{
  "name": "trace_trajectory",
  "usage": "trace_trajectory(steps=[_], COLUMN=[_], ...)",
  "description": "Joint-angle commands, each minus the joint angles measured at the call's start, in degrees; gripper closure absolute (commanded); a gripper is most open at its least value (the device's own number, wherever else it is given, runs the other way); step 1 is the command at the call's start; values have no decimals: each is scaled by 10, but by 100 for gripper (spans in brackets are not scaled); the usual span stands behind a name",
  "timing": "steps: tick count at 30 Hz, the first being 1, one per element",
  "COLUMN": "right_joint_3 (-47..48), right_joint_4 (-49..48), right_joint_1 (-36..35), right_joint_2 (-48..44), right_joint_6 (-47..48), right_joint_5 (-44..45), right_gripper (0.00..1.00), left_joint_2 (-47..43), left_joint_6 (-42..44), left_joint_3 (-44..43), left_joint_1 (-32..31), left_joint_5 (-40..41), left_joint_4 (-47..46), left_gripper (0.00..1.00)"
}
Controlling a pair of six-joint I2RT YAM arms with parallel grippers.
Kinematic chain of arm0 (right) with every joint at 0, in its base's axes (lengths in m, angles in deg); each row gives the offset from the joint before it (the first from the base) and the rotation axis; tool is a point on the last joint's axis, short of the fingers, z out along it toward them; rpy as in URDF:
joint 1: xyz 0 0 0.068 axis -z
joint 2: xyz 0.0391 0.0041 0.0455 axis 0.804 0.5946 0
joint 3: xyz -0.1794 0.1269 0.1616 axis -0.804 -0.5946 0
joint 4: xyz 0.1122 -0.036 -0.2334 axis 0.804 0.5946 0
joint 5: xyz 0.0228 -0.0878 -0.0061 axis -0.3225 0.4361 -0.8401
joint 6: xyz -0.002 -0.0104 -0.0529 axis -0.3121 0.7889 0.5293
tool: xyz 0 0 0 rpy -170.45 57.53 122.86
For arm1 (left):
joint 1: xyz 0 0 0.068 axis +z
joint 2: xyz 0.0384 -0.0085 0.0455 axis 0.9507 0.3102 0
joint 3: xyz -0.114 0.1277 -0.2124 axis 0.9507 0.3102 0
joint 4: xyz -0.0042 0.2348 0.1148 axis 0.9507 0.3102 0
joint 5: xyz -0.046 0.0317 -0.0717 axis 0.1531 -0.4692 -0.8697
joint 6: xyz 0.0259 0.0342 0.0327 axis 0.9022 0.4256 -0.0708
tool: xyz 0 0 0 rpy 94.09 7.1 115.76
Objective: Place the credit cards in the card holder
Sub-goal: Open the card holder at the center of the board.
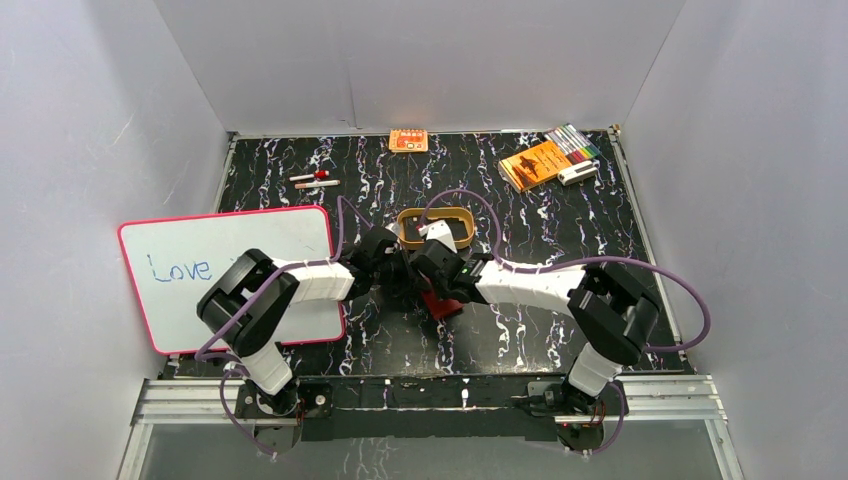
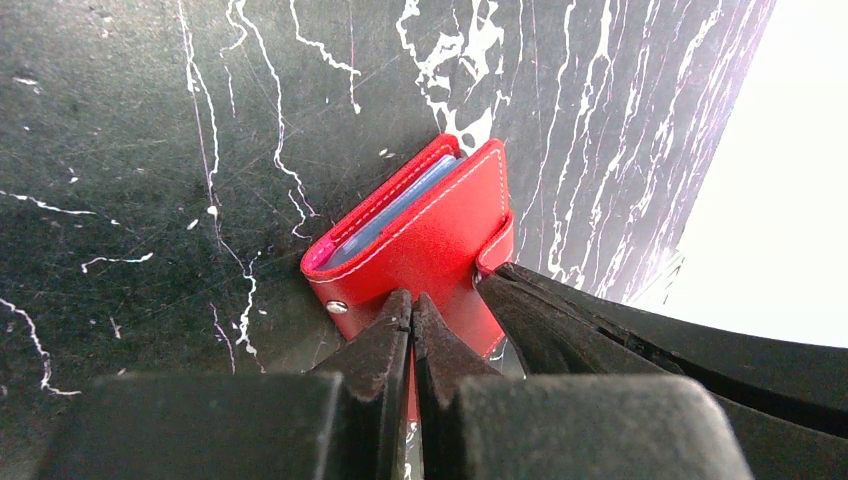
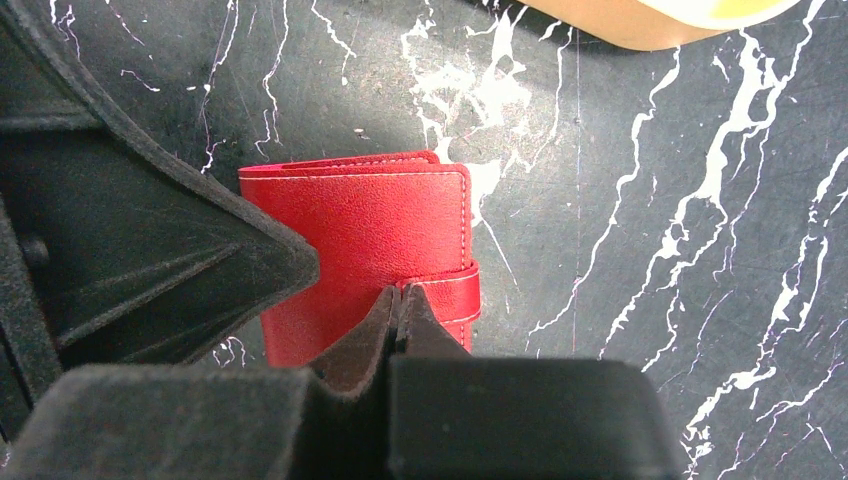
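The card holder point(image 2: 430, 235) is a red wallet lying folded shut on the black marbled table, its tab point(image 3: 455, 290) wrapped round the edge. Blue-grey credit cards point(image 2: 390, 215) show edge-on between its covers. My left gripper point(image 2: 412, 300) is shut, its tips resting on the red cover beside a metal snap stud point(image 2: 337, 307). My right gripper point(image 3: 398, 293) is shut too, tips on the cover just beside the tab. In the top view the two grippers meet over the card holder point(image 1: 441, 303) at the table's middle, hiding most of it.
A tan oval tray point(image 1: 437, 228) stands just behind the grippers. A whiteboard point(image 1: 230, 270) lies at the left. An orange booklet point(image 1: 535, 163) and markers point(image 1: 575, 142) are at the back right, an orange packet point(image 1: 408, 141) at the back wall, pens point(image 1: 315, 181) at the back left.
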Motion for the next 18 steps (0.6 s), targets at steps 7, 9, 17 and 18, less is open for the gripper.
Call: trace_trajectory(steps=[7, 9, 17, 18], right_joint_3=[-25, -42, -84, -89], right_joint_4=[37, 35, 25, 25], right_joint_1=[27, 43, 68, 70], right_joint_2=[-56, -68, -136, -148], right_joint_6=[-68, -82, -95, -97], right_joint_5=[-8, -21, -63, -67], right_gripper=[100, 100, 100, 100], left_joint_2=[27, 30, 17, 11], left_joint_6=[10, 11, 22, 22], left_joint_3=[3, 3, -5, -6], left_joint_1=[3, 3, 2, 2], left_joint_5=[16, 14, -9, -13], left_joint_4=[24, 22, 17, 18], left_gripper=[100, 100, 100, 96])
